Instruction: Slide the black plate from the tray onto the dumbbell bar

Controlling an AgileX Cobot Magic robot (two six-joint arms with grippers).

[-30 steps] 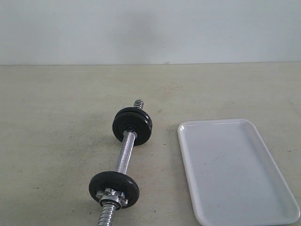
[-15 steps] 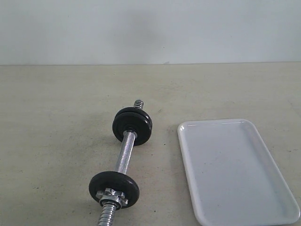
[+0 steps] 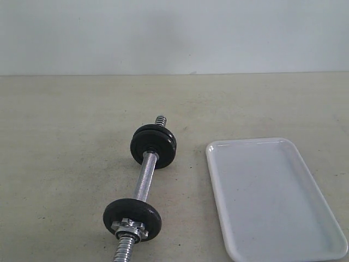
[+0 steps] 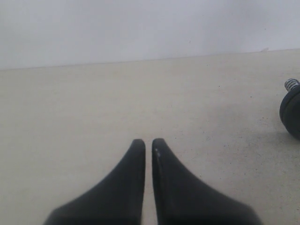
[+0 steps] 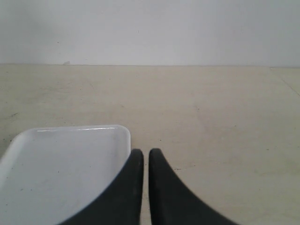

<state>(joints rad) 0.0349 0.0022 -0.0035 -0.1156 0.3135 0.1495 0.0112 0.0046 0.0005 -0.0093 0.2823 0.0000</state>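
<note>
Unchanged from earlier frames: white tray (image 3: 272, 196) bare on the desk (image 3: 65, 136), right of the dumbbell bar (image 3: 144, 177), which carries two black plates (image 3: 153, 144) at its far end and one by the star nut (image 3: 131, 225); left gripper (image 4: 146, 140) and right gripper (image 5: 142, 151) closed, empty.

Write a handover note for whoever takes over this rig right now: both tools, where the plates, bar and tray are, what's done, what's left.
Left tool: shut, empty, over bare table.
Right tool: shut, empty, beside a corner of the tray.
Dumbbell bar: lying on the table, left of the tray in the exterior view.
Black plates: two together near the bar's far end, one at the near end with the star nut outside it.
Done: tray holds no plate; all three are on the bar.
Left: seemingly nothing.
</note>
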